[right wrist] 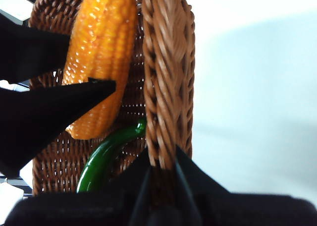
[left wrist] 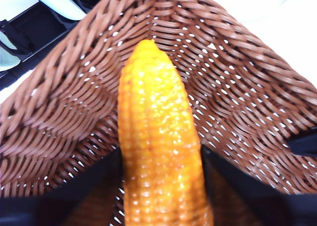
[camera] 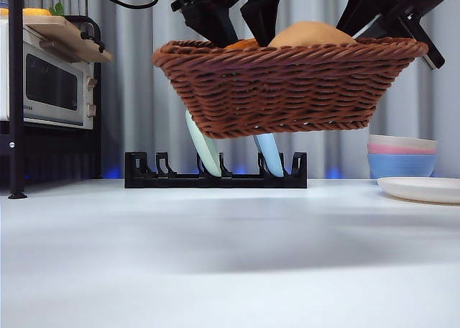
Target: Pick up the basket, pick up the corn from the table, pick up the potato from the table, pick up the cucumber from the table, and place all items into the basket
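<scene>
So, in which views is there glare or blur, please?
Left wrist view: corn overexposed, its kernels washed out, the table corner blown white. Right wrist view: basket rim sharp, table behind soft and bright. Front view: basket's soft shadow on the table.

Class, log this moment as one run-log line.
right gripper: shut on basket rim, lifted | left gripper: opening over corn inside basket | cucumber: in basket

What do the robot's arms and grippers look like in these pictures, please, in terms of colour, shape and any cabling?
Both grippers are plain matte black with no visible markings. The left gripper shows two broad, flat jaws tapering towards their tips. The right gripper has the same black, wedge-shaped jaws on a dark body. In the front view both appear as angular black linkages, and a black cable loops in from above.
</scene>
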Available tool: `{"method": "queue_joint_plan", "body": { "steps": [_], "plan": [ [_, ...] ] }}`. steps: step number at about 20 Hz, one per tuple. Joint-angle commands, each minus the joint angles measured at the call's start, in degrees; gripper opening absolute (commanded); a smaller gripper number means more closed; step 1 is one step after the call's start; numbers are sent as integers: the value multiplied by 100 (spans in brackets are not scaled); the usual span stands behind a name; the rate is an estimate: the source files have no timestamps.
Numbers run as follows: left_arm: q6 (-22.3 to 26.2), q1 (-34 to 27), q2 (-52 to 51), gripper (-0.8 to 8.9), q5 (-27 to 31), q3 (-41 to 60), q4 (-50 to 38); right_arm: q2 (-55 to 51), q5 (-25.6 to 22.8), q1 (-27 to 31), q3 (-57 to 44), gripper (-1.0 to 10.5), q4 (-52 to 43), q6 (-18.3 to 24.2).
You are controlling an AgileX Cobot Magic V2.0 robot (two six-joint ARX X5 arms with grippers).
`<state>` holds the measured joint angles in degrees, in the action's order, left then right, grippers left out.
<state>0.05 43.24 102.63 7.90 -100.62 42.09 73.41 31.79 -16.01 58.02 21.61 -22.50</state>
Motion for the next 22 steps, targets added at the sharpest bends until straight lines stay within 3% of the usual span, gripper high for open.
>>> {"method": "queue_joint_plan", "body": {
  "steps": [1, 4, 8, 13, 22],
  "plan": [
    [-50, -20, -24, 536, 247, 28, 52, -35, 52, 11, 55, -16, -142, -35],
    [-33, -20, -297, 535, 568, 2, 81, -35, -251, 13, 55, -16, -175, -39],
    [-28, -20, -1019, 535, 586, 2, 44, 149, -813, 7, 55, -16, -382, -190],
    [-28, -20, -1956, 535, 570, 2, 48, 1086, -811, -125, 55, -16, -649, -516],
    [-24, -22, -2640, 534, 719, 2, 354, 2074, -890, -249, 55, -16, -748, -605]
  ]
}}
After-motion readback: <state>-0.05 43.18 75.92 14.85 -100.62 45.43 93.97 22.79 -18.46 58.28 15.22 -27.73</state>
